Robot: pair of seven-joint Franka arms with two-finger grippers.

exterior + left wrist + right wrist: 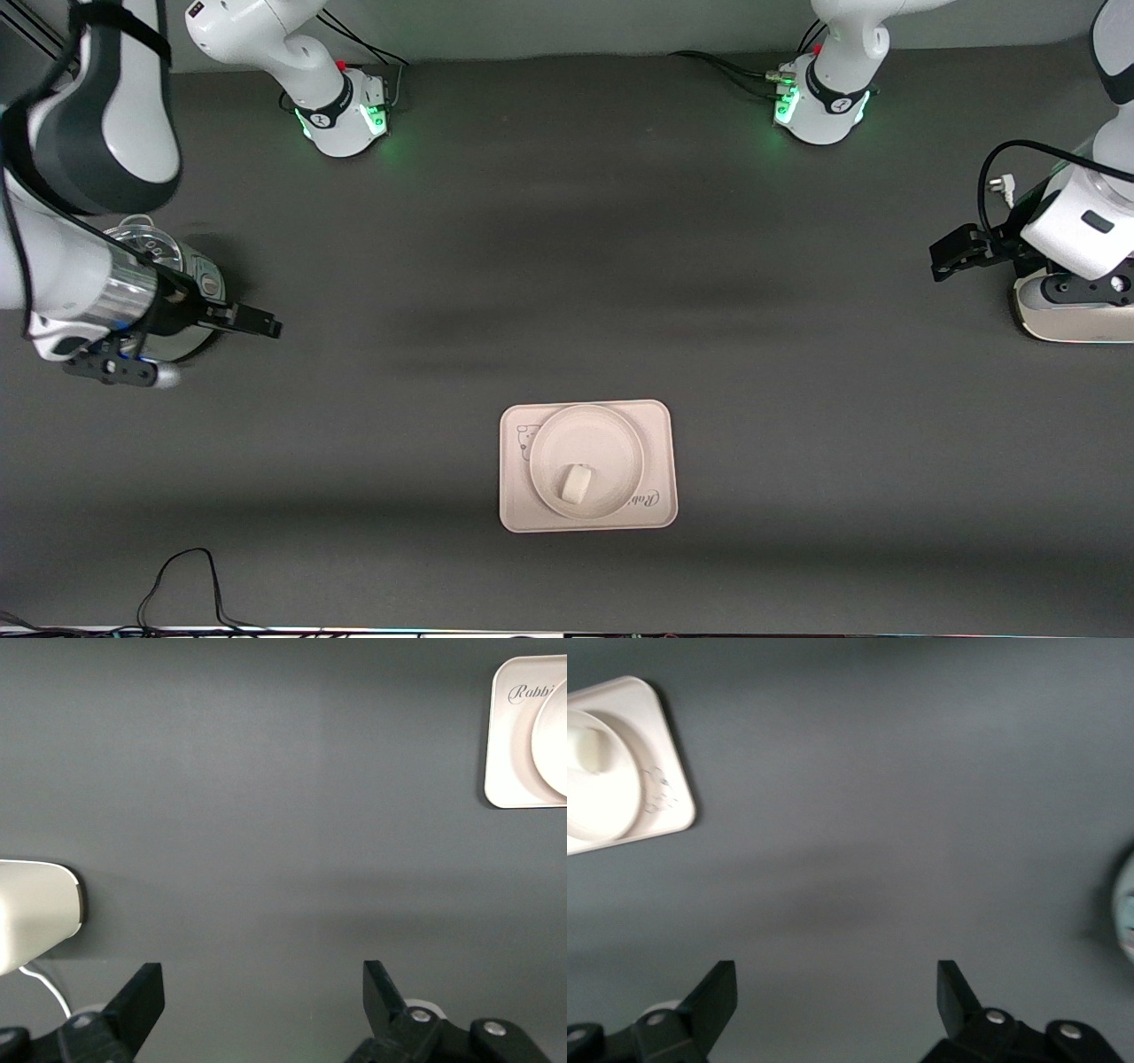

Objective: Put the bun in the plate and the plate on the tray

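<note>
The off-white bun [576,483] lies in the round cream plate [611,443]. The plate sits on the rectangular "Rabbit" tray [660,425], at the middle of the table near the front camera. My right gripper [257,326] is open and empty over the bare table at the right arm's end, well away from the tray. My left gripper [948,257] is open and empty at the left arm's end. The right wrist view shows its open gripper [837,992], the tray [669,811], plate [607,802] and bun [589,749]. The left wrist view shows its open gripper [263,992], a tray corner [509,762] and the plate's edge [554,735].
A round silver pot with a glass lid [190,266] stands under the right arm's hand. A white device [1067,323] sits at the left arm's end and shows in the left wrist view [35,912]. A black cable [186,576] lies near the front edge.
</note>
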